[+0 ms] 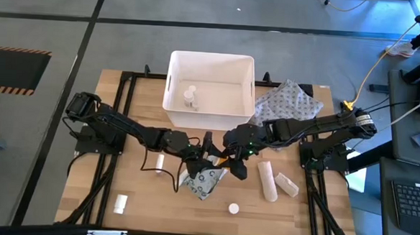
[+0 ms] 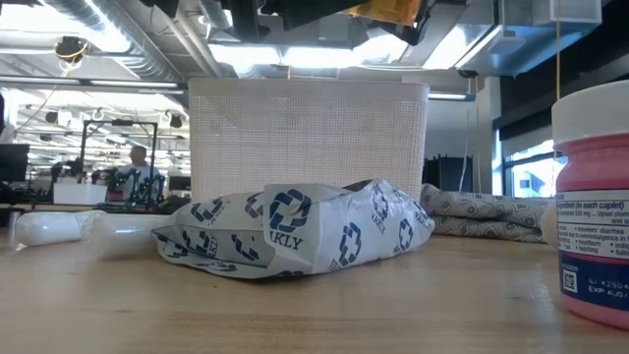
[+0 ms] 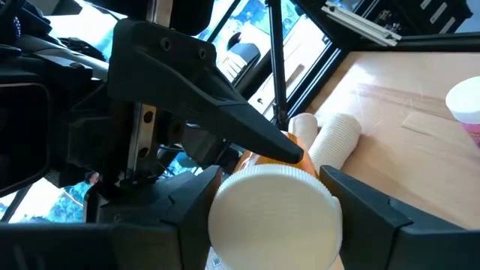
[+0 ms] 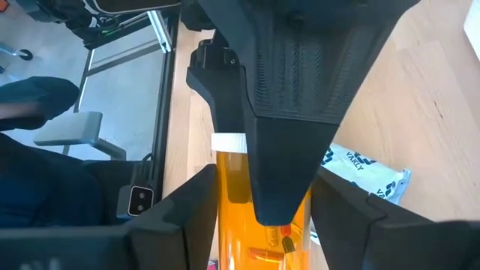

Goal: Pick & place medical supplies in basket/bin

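Observation:
The orange pill bottle point(image 1: 222, 160) with a white cap point(image 3: 274, 214) is in the air between my two grippers, above the flat grey dotted packet point(image 1: 207, 181) that lies on the table's middle. My left gripper point(image 1: 209, 155) comes from the table's left and my right gripper point(image 1: 228, 156) from its right; both are shut on the bottle. The low view shows the bottle point(image 2: 393, 10) high above the packet point(image 2: 295, 231). The white basket point(image 1: 170, 79) stands at the far edge with a small white bottle point(image 1: 190, 97) inside. My left gripper has the bottle's white cap end point(image 3: 225, 202) between its two fingers point(image 3: 367, 217), coming level from the table's left, along the bottle. The bottle lies roughly level and is lifted clear of the table. My right gripper pinches the orange body point(image 4: 232, 202) between its two fingers point(image 4: 187, 217), coming from the table's right, along the bottle, with the cap point(image 4: 229, 142) pointing away. A finger of the left gripper point(image 4: 292, 112) covers one side of the contact.
Two cream gauze rolls point(image 1: 266, 179) point(image 1: 287, 183) lie right of the packet. A white-capped bottle point(image 1: 233, 208) stands near the near edge. Small white tubes point(image 1: 120, 203) point(image 1: 160, 161) lie on the left. A grey patterned cloth pouch point(image 1: 286, 103) sits right of the basket.

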### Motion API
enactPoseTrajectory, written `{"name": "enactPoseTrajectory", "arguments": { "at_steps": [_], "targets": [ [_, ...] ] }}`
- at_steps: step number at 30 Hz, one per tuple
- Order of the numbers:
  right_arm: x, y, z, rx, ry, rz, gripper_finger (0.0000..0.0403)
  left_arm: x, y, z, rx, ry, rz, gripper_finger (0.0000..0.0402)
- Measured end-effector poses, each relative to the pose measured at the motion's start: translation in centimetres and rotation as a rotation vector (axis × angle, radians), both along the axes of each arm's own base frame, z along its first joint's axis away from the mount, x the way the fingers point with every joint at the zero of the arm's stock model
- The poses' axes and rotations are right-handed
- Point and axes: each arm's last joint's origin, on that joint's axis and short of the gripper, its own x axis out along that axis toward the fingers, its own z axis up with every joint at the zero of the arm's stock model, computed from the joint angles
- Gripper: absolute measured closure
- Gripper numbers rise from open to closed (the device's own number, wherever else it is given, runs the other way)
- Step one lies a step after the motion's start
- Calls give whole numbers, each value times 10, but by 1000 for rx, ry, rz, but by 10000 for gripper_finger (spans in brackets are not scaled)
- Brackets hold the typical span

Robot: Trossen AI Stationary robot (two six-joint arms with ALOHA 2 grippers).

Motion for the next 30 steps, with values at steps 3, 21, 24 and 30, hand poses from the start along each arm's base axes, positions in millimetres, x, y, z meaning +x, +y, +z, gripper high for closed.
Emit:
{"name": "enactPoseTrajectory", "arguments": {
  "at_steps": [3,21,24,30],
  "targets": [
    [0,0,0,2,-3,2,220,0,0,0,-1,-1,0,185],
    [0,0,3,-28,-33,20,120,-1,1,-2,-45,22,33,192],
    [-1,0,4,-58,-52,73,95,-1,1,-2,-45,21,44,192],
    [-2,-3,15,-119,-77,108,57,-1,0,-1,-89,21,55,192]
  ]
}}
